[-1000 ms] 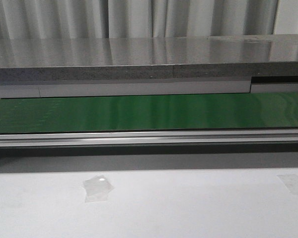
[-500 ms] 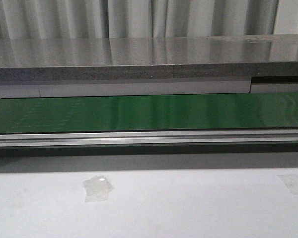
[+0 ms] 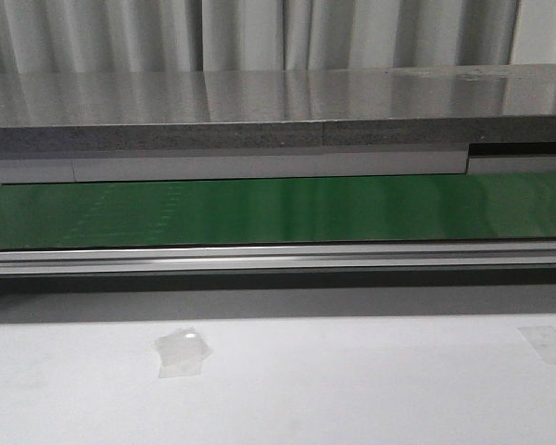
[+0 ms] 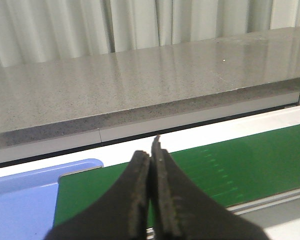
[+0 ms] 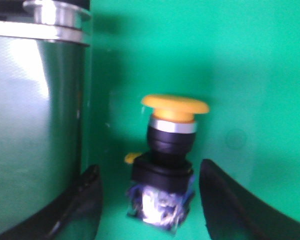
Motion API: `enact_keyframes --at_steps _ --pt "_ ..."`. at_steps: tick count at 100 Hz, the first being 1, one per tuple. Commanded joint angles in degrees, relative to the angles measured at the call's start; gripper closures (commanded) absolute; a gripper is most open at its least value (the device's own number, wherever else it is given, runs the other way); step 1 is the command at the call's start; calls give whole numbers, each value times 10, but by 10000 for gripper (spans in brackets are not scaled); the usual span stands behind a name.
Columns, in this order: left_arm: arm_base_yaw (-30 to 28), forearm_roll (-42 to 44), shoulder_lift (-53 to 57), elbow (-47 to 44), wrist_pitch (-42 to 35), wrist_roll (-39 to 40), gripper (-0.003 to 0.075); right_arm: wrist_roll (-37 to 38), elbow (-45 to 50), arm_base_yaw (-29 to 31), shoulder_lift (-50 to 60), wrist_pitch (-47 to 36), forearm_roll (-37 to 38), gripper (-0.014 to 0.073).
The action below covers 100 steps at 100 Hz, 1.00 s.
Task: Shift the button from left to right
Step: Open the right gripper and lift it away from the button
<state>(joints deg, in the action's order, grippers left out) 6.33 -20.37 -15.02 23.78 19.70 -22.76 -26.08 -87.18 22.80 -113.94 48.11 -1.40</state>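
Straddling the button [image 5: 166,167] on the green belt [image 5: 250,65], the right gripper [image 5: 150,200] is spread wide; closing is judged next, while the left gripper [image 4: 151,200] is clenched empty

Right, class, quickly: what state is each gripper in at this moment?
Left gripper: closed, holding nothing.
Right gripper: open, fingers either side of the button, not gripping it.

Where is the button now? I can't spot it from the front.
Only the right wrist view shows the button: on the green belt, between the open right claw fingers.
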Motion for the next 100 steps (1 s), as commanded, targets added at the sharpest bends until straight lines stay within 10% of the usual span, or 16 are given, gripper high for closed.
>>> enact_keyframes --at_steps 1,39,100 --pt "4 -7 -6 14 -43 1 740 -5 -19 3 32 -9 -4 146" --pt "4 -7 -6 14 -43 1 740 23 -20 3 70 -28 -12 146" --pt "4 -7 -6 14 -43 1 740 -52 -18 -34 232 -43 -248 146"
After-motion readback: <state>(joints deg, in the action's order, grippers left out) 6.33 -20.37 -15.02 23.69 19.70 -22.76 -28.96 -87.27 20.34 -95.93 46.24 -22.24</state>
